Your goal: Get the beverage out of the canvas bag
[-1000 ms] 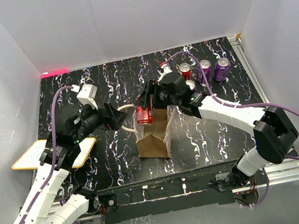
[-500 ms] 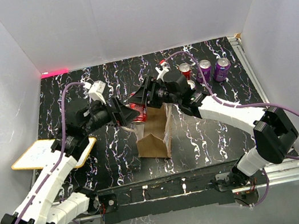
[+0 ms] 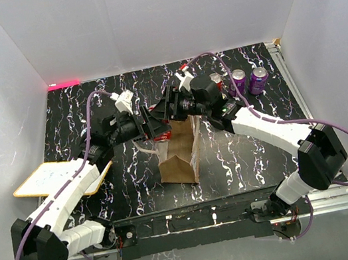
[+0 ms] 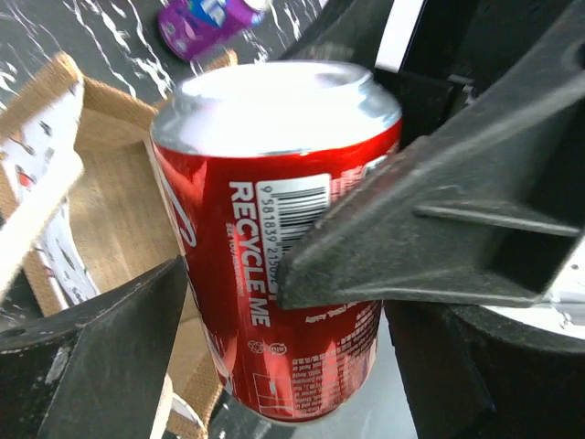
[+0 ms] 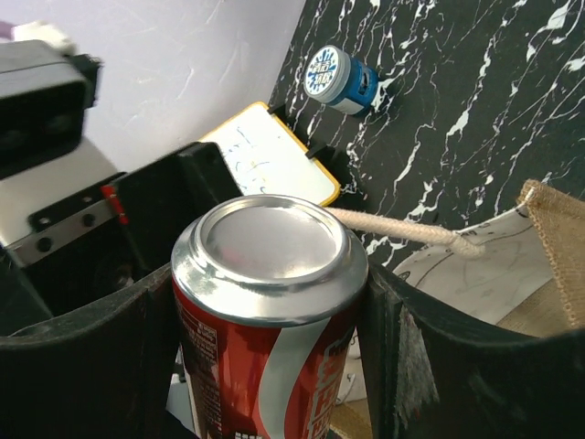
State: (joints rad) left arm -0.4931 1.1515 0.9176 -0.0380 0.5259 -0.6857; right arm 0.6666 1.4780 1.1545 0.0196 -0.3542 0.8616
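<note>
The beverage, a red soda can (image 3: 162, 132) (image 4: 274, 229) (image 5: 270, 302), hangs over the left rim of the canvas bag (image 3: 180, 157), upside down with its plain base upward. My right gripper (image 3: 166, 114) (image 5: 270, 306) is shut on it, one finger pressed against each side. My left gripper (image 3: 151, 126) (image 4: 238, 302) has come in from the left and is open, with its fingers (image 4: 101, 357) on either side of the same can. The tan bag interior (image 4: 114, 192) shows behind the can, and a cream handle (image 5: 402, 229) runs past it.
One red can (image 3: 216, 81) and two purple cans (image 3: 238, 80) (image 3: 258, 79) stand at the back right. A yellow-edged white board (image 3: 51, 179) (image 5: 274, 160) lies at the left. A blue-topped can (image 5: 336, 78) lies beyond the board. White walls enclose the table.
My left gripper has swung right from beside the bag handle until its fingers flank the can. The right gripper has lifted the can slightly up and to the left.
</note>
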